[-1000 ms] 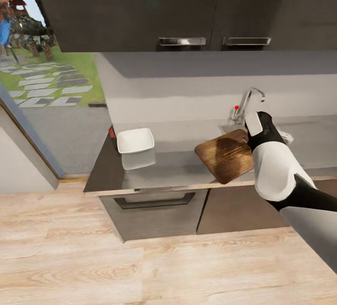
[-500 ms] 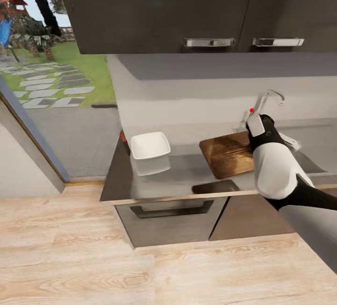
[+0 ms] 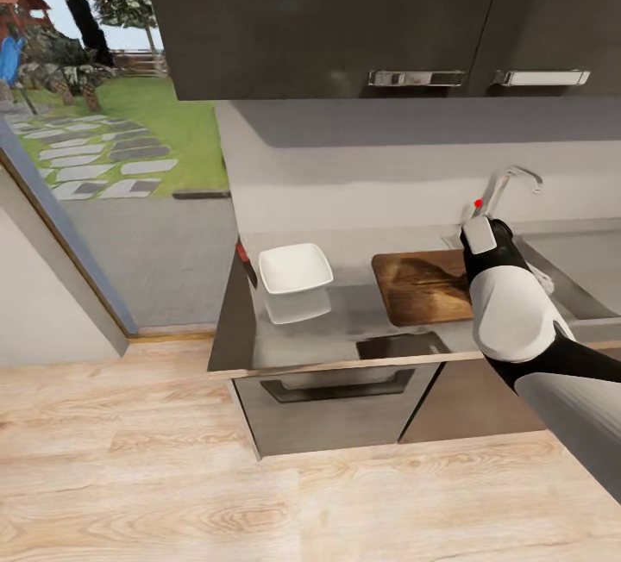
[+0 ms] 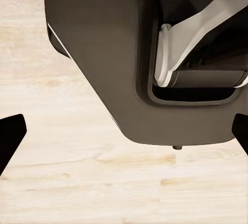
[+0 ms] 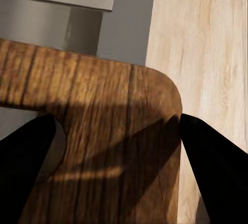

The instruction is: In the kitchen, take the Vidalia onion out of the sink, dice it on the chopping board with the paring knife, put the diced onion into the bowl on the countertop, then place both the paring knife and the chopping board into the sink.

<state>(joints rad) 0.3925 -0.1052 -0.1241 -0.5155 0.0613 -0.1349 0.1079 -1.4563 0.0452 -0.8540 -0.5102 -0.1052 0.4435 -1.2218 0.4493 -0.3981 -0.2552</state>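
One right pincer (image 5: 116,146) grips the grainy, round-cornered chopping board (image 3: 423,286) above glossy countertop (image 3: 345,321).

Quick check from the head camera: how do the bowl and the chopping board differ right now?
The bowl is white and square; the chopping board is dark brown wood and rectangular. The bowl looks smaller than the chopping board. The bowl stands free near the countertop's left end, while the chopping board sits between the right gripper's fingers, beside the sink. Both have rounded corners.
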